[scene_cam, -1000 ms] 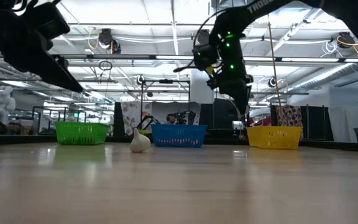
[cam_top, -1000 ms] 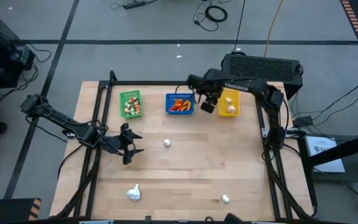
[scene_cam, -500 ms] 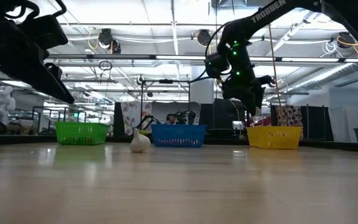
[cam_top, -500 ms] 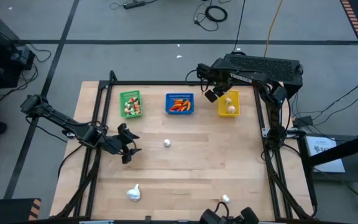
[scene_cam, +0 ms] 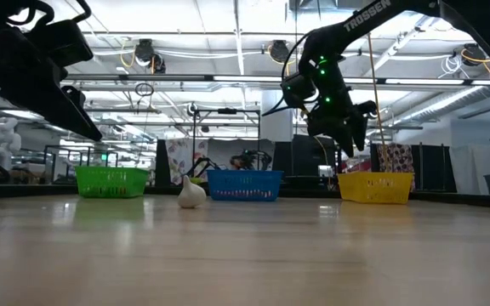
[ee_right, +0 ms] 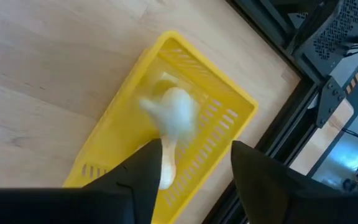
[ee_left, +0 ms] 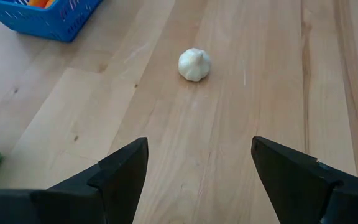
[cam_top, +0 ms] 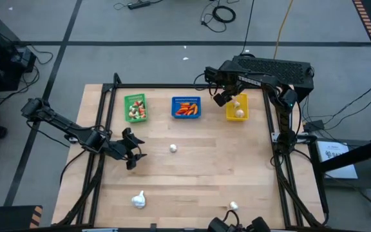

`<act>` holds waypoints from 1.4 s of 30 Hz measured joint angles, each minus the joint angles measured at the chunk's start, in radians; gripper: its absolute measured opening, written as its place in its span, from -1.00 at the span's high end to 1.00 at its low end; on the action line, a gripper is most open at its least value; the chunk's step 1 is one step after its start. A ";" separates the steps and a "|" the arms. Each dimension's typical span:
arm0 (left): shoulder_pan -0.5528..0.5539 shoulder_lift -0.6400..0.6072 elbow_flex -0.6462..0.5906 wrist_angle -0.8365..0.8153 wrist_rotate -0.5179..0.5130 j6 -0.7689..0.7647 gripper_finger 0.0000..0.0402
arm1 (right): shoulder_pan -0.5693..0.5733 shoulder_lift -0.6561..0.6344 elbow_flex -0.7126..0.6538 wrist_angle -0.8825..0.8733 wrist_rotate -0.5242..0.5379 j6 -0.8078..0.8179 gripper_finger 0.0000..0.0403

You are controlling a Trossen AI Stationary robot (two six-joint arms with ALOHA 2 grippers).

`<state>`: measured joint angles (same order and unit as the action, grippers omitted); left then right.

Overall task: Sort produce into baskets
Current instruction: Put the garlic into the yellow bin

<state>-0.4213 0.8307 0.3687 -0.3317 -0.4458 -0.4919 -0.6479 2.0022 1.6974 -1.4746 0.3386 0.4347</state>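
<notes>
Three baskets stand in a row at the table's far side: green, blue and yellow, each with produce inside. My right gripper hangs open over the yellow basket's left rim. A white garlic bulb shows blurred under its fingers, over the basket. My left gripper waits open above the table's left middle, and it points at a loose garlic bulb lying on the wood. Two more bulbs lie near the front edge.
A large black box sits behind the table's far right corner. Dark frame rails run along the table's left and right sides. Bare wood stretches between the baskets and the front bulbs.
My right gripper has gone from the blue basket's right end toward the table's right edge and now stands over the yellow basket. It rolled about its own axis on the way.
</notes>
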 joint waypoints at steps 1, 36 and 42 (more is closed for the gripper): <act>0.000 0.000 0.000 0.000 0.000 0.000 -0.47 | 0.000 0.000 0.000 0.000 0.000 0.000 0.06; -0.222 0.000 0.000 0.304 0.334 0.026 -0.47 | 0.827 0.005 0.000 0.749 -0.136 -0.197 -0.13; -0.401 0.000 0.000 0.302 0.303 -0.153 -0.47 | 0.999 0.078 0.000 1.161 -0.136 -0.559 -0.13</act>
<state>-0.8222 0.8310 0.3683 -0.0293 -0.1425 -0.6451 0.3507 2.0801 1.6970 -0.3140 0.2028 -0.1239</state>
